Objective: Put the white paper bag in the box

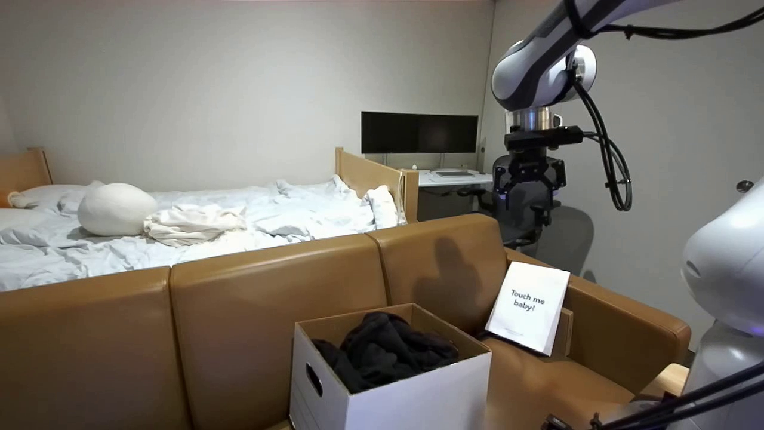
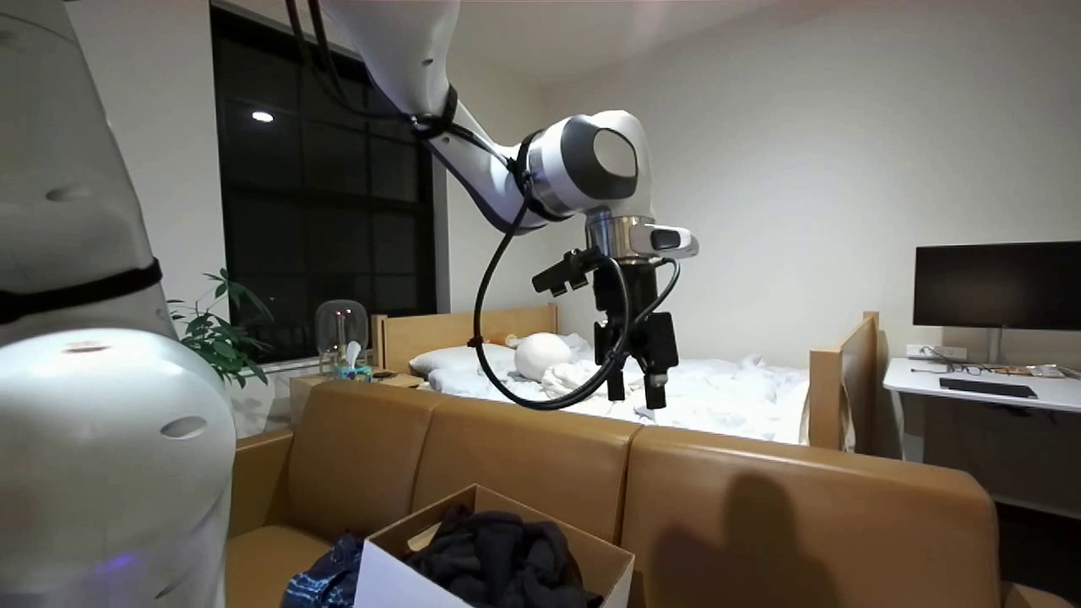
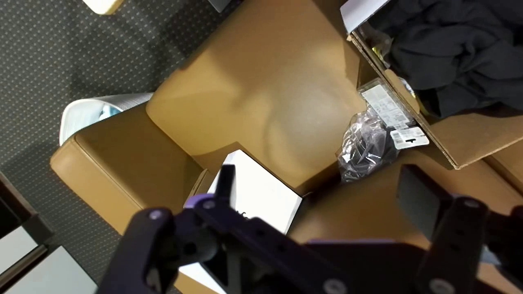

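The white paper bag, with dark print reading "Touch me baby!", leans tilted on the sofa seat near the armrest. It also shows in the wrist view, partly hidden by a finger. I do not see it in the exterior view where the box is cut off at the bottom. The white box stands open on the sofa with black fabric inside; its brown inner side shows in the wrist view. My gripper is open and empty, high above the sofa, apart from bag and box; its fingers are wide apart.
The brown sofa's backrest rises behind the box, and its armrest is beside the bag. A brown cardboard piece is behind the bag. A clear plastic package lies against the box. A patterned dark-blue item is beside the box.
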